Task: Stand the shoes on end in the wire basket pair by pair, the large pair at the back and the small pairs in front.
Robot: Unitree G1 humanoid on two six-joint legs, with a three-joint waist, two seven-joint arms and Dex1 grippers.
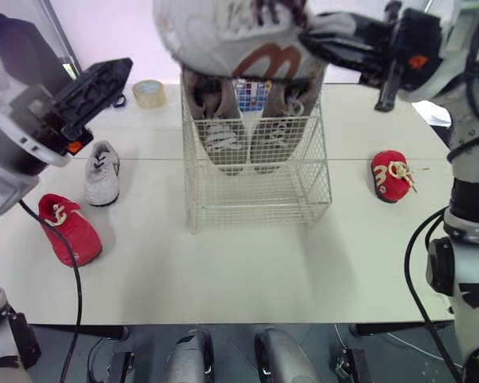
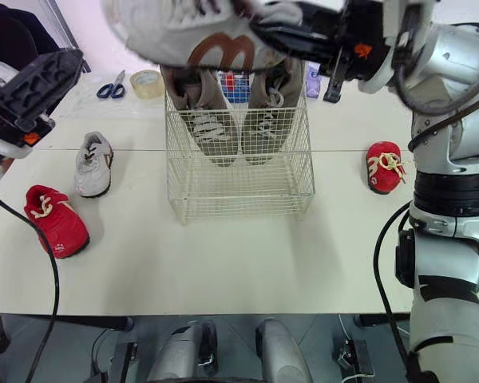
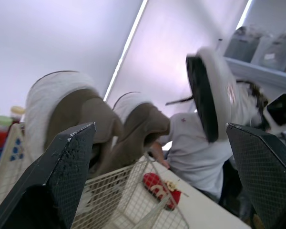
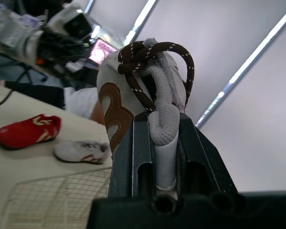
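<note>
The wire basket (image 1: 255, 199) stands mid-table. Two large grey-brown shoes (image 1: 223, 128) stand on end side by side against its back wall. High above the basket's rear, my right gripper (image 1: 315, 40) is shut on the collar of a white shoe (image 1: 239, 36) with a brown logo and dark brown laces. A matching small white shoe (image 1: 101, 171) lies on the table to the basket's left, with a red shoe (image 1: 70, 230) nearer to me. The other red shoe (image 1: 391, 174) lies to the basket's right. My left gripper (image 1: 104, 84) hangs open, raised over the table's left side, holding nothing.
A roll of tape (image 1: 149, 92) and blue-handled scissors (image 2: 110, 85) lie at the back left. A small colourful item (image 1: 251, 92) sits behind the basket. A person in a white shirt (image 3: 200, 157) is beyond the table's right side.
</note>
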